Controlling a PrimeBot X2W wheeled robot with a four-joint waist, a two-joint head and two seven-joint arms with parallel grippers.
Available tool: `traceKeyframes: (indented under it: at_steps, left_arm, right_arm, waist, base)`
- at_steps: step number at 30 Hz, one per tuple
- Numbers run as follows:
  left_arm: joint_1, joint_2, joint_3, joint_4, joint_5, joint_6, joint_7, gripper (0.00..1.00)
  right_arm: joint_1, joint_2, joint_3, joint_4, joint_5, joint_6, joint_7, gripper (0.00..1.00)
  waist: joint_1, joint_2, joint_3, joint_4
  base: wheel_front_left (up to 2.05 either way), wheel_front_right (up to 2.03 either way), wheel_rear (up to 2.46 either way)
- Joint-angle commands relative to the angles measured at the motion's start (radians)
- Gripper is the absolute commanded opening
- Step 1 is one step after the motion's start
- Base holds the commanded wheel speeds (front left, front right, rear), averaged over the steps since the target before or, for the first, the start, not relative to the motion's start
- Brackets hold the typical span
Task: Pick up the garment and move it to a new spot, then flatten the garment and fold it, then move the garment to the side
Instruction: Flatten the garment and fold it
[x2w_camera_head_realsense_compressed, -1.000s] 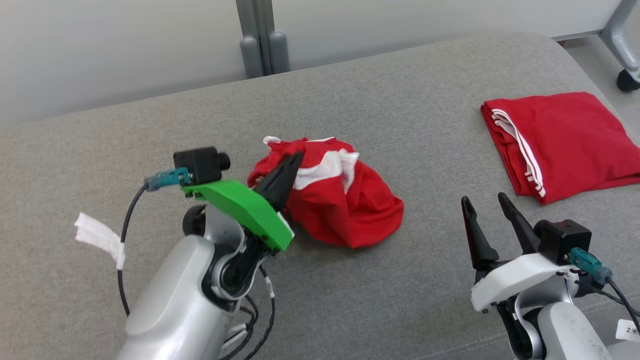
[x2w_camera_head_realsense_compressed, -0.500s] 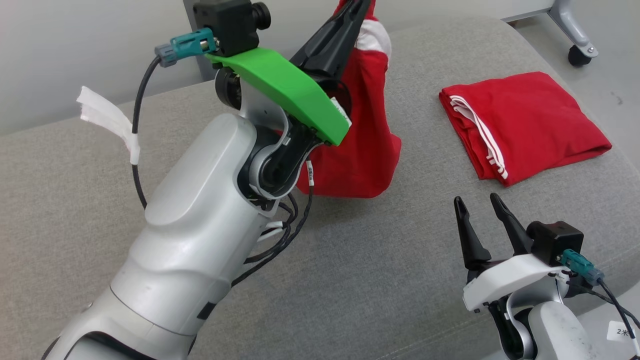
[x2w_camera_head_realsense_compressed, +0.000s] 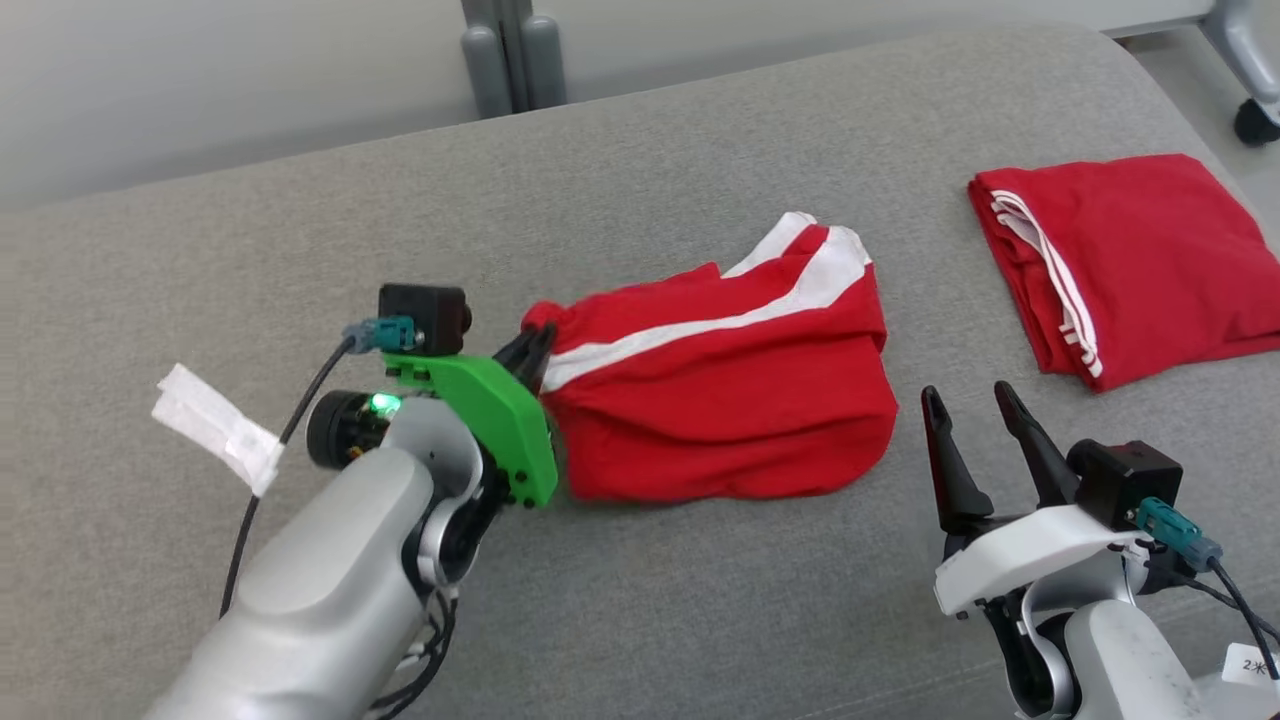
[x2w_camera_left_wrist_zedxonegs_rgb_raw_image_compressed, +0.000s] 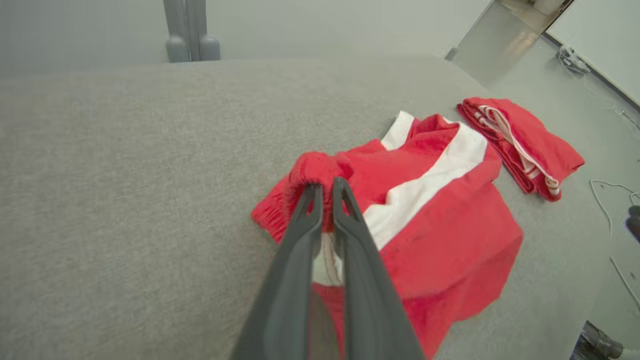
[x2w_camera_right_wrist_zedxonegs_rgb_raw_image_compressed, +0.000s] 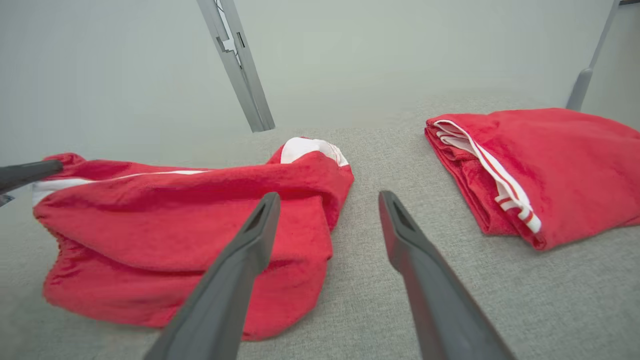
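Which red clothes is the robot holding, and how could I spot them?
Look at the big grey cushion. Near its middle lies the loose red garment, its end pinched in the left claw. Unlike the folded red garment on the right, it is rumpled with a wide white stripe.

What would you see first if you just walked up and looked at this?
The bright red garment with white stripes jumps out first. It lies spread in the middle of the grey cushion, with its bunched edge pinched by the left gripper on its green mount. Next comes the folded red garment at the far right, with the right gripper open nearer the robot, touching nothing.
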Motion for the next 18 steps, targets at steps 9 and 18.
traceKeyframes:
  at_steps: [9, 18]
  left_arm:
    - [0.116, 0.114, -0.025, -0.099, 0.079, 0.146, -0.004, 0.0]
    - [0.193, 0.073, 0.044, -0.135, 0.023, 0.109, -0.176, 1.0]
  right_arm:
    - [-0.006, -0.002, 0.006, -0.016, -0.011, -0.002, 0.022, 1.0]
    - [0.006, -0.013, -0.003, -0.023, -0.011, -0.002, 0.031, 1.0]
  waist:
    - [0.0, 0.0, -0.006, 0.13]
    - [0.0, 0.0, -0.038, 0.125]
  base:
    - [0.0, 0.0, 0.0]
    - [0.0, 0.0, 0.0]
